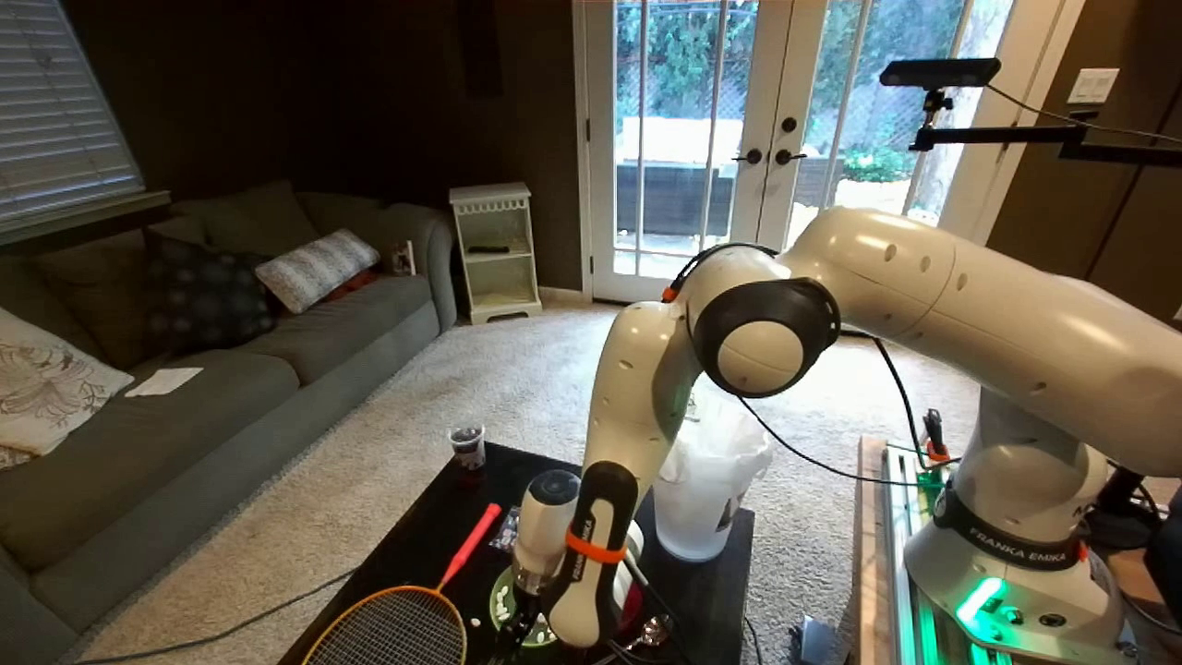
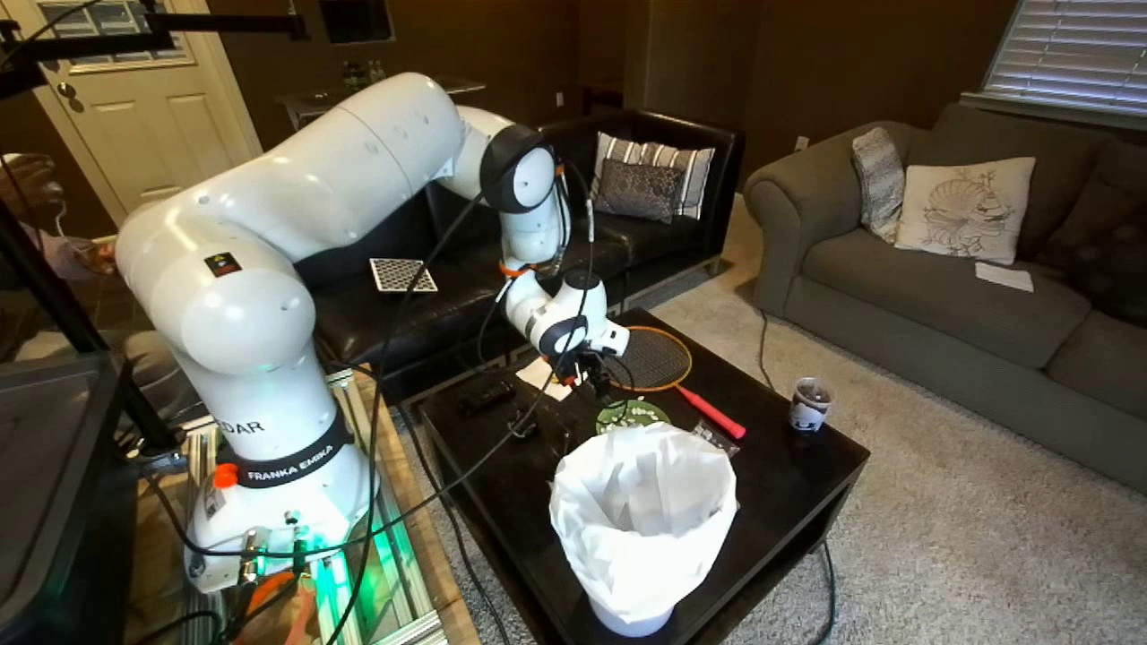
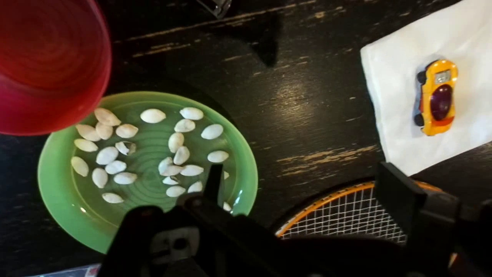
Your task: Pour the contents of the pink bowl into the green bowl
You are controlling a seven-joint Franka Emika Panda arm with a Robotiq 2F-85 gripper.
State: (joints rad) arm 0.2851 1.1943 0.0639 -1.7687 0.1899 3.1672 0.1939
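Observation:
My gripper (image 3: 301, 167) is open in the wrist view, its fingers wide apart with nothing between them. The left finger (image 3: 213, 182) overlaps the right part of the green bowl (image 3: 54, 181) in that picture. Many pale bits, the contents (image 3: 152, 115), lie spread over the floor of this bowl. At the top left the pink bowl (image 3: 50, 65) is partly cut off by the frame and covers some of the green rim; whether the two touch I cannot tell. No bits show in the visible part of its inside. An exterior view also shows the green bowl (image 2: 614, 417) below the gripper.
A racket (image 3: 342, 215) with a red handle (image 2: 712, 412) lies beside the green bowl. A yellow toy car (image 3: 440, 98) sits on a white napkin (image 3: 396, 127). A tall lined bin (image 2: 641, 528) and a cup (image 2: 809, 405) stand on the dark table. A stray bit (image 1: 476, 622) lies outside the bowl.

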